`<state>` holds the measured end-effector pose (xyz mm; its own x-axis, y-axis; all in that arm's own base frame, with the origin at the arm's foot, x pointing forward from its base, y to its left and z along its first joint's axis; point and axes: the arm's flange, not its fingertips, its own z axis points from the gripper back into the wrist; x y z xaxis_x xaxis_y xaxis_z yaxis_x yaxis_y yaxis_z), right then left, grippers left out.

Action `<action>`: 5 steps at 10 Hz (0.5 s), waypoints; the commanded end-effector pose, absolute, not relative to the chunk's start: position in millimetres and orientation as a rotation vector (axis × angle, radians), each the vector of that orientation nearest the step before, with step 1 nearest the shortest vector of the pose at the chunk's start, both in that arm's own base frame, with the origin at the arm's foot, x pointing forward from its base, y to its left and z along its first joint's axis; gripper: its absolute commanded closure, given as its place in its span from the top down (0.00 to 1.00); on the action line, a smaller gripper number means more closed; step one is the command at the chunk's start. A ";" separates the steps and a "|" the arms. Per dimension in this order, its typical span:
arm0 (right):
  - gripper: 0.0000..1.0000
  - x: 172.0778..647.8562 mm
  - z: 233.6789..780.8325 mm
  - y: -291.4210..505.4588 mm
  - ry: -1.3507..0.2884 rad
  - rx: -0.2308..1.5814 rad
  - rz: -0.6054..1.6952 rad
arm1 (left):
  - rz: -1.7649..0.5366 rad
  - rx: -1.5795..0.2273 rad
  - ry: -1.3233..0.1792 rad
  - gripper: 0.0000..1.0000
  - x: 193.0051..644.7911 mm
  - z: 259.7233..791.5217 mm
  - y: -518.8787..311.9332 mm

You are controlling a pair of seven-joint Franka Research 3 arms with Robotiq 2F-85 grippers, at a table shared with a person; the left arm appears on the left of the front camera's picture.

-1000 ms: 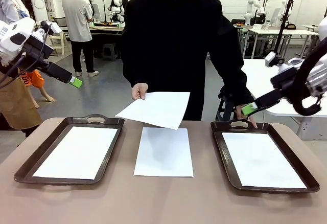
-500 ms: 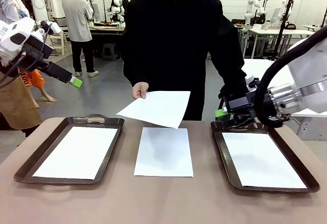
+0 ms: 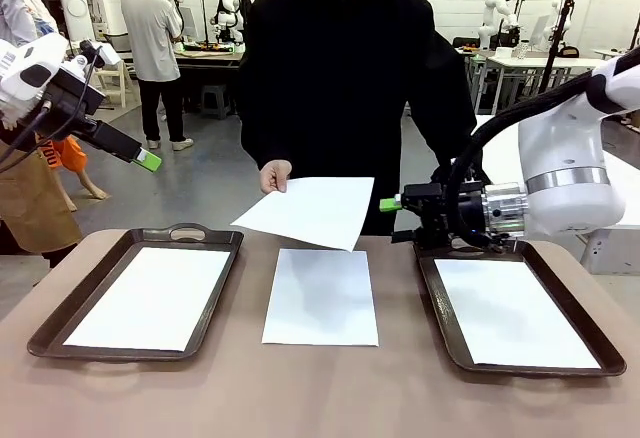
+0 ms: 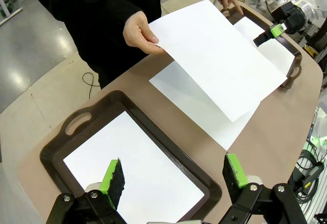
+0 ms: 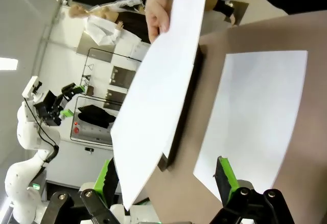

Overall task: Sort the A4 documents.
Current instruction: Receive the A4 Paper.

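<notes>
A person across the table holds one A4 document [image 3: 310,210] in a hand [image 3: 272,176], tilted above the table. A second sheet [image 3: 321,296] lies flat on the table's middle. More sheets lie in the left tray [image 3: 50,333] and the right tray [image 3: 430,288]. My right gripper [image 3: 390,204] is level with the held sheet, just off its right edge. In the right wrist view its fingers [image 5: 225,175] stand open, and the held sheet [image 5: 163,91] lies close ahead. My left gripper [image 3: 148,161] hangs open high at the left, above the left tray [image 4: 153,132].
The person's other hand [image 4: 227,1] rests at the right tray's far handle. Bare brown tabletop [image 3: 320,398] runs along the near edge. Other people and work tables stand in the room behind.
My right arm has swung left from beside the right tray toward the held sheet's right edge. The sheet, the person's hand and my left arm have stayed put.
</notes>
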<state>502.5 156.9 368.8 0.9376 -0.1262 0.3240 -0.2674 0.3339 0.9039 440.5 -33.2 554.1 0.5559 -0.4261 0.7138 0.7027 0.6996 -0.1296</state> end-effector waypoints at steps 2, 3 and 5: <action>1.00 518.9 355.3 188.3 -0.344 1.289 0.013 | -0.698 -0.422 -0.708 1.00 439.6 554.0 -32.9; 1.00 520.4 351.3 195.8 -0.317 1.312 -0.004 | -0.698 -0.422 -0.708 1.00 439.6 554.0 -32.9; 1.00 525.9 343.4 208.2 -0.277 1.390 -0.021 | -0.698 -0.422 -0.708 1.00 439.6 554.0 -32.9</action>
<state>517.6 201.0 344.3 0.9655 -0.1513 0.2121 -0.1739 0.2319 0.9571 440.5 -33.3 554.1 0.5558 -0.4262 0.7138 0.7028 0.6995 -0.1295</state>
